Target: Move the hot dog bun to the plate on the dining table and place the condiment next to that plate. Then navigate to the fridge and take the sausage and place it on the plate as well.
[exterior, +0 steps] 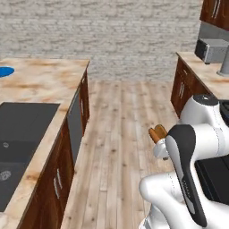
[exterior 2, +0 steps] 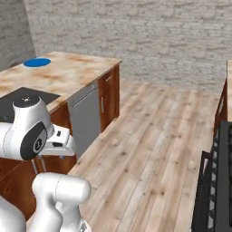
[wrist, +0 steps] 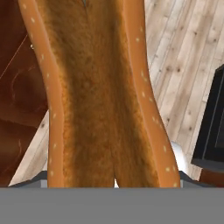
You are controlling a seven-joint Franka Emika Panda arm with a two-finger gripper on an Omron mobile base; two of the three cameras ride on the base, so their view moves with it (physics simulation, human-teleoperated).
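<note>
— Which step is it on, would you say?

— The first, I think: carrying the hot dog bun [wrist: 96, 87] over to the plate [exterior: 5, 71]. The tool [exterior: 157, 134] is clamped on the bun, held up over the wooden floor [exterior: 120, 134] between the two counters.

— And the plate?

— Far left, on the dining table [exterior: 40, 85], well apart from the bun. The base likely has to drive closer before the arm can reach across that surface.

— Which way does the bun point?

— Its long axis seems to run along the tool's reach, straight out from the hand, browner streak facing the hand camera. From the left, one end pokes out toward the far left.
</note>
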